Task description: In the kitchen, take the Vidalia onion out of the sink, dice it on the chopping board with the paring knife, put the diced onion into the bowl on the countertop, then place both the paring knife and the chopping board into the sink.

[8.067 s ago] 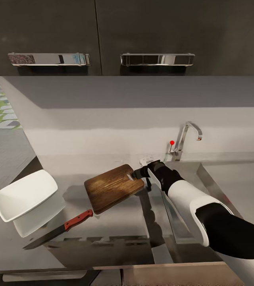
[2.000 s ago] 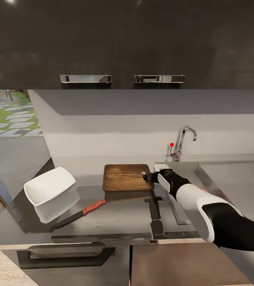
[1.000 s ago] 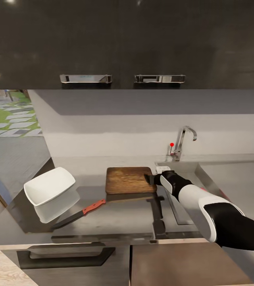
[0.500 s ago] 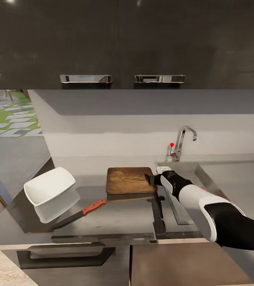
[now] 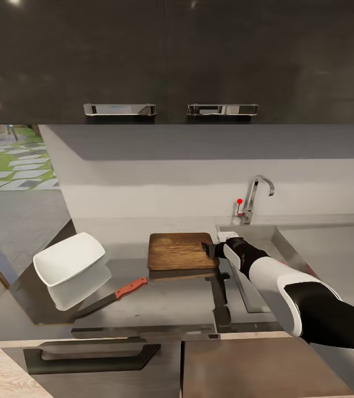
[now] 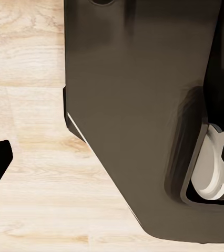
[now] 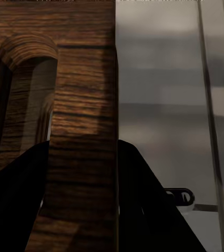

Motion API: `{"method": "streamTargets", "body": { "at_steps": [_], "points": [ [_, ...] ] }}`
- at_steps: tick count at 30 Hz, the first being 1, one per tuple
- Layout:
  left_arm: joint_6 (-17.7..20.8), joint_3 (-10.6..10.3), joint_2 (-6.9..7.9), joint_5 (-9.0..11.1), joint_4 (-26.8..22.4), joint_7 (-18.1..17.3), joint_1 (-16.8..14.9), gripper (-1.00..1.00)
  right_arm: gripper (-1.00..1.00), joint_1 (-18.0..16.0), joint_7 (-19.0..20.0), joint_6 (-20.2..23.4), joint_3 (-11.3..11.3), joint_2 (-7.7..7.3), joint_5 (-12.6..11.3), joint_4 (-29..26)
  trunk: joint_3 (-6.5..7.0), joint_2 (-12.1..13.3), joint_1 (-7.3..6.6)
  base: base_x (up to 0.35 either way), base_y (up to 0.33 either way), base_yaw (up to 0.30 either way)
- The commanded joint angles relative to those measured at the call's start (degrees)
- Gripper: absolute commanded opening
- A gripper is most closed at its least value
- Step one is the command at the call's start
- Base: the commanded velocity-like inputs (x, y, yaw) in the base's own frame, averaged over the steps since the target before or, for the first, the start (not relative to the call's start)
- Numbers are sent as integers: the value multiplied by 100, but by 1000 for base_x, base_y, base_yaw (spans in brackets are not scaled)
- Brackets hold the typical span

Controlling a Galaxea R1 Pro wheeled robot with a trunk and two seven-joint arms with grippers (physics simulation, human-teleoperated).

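Right gripper clamped on the chopping board's right edge; next, in my judgement, carry it right into the sink.

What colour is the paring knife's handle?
Red-orange, on the paring knife with its dark blade; clearest in the head view.

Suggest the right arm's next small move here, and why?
Probably lift the chopping board slightly and carry it toward the sink. The right gripper grips its sink-side end, fingers straddling the edge by the handle hole. The paring knife lies apart on the countertop.
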Motion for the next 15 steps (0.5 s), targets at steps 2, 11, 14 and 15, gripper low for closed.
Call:
{"method": "streamTargets", "body": {
  "at_steps": [2, 11, 14, 15],
  "points": [
    [-33, -1, -2, 36, 12, -3, -4, 100, -100, -2, 2, 29, 43, -2, -59, -9, -5, -4, 1, 0, 0, 0],
    [-33, -1, -3, 36, 12, -3, -4, 100, -100, -1, 2, 29, 51, -2, -59, -3, -5, -4, 1, 0, 0, 0],
    [-33, -1, -3, 36, 12, -3, -4, 100, 100, -1, 7, 29, 51, -1, -63, -1, -5, -4, 1, 0, 0, 0],
    [-33, -1, -3, 36, 12, -3, -4, 100, 100, -2, 9, 29, 52, -1, -63, -1, -5, -4, 1, 0, 0, 0]
  ]
}}
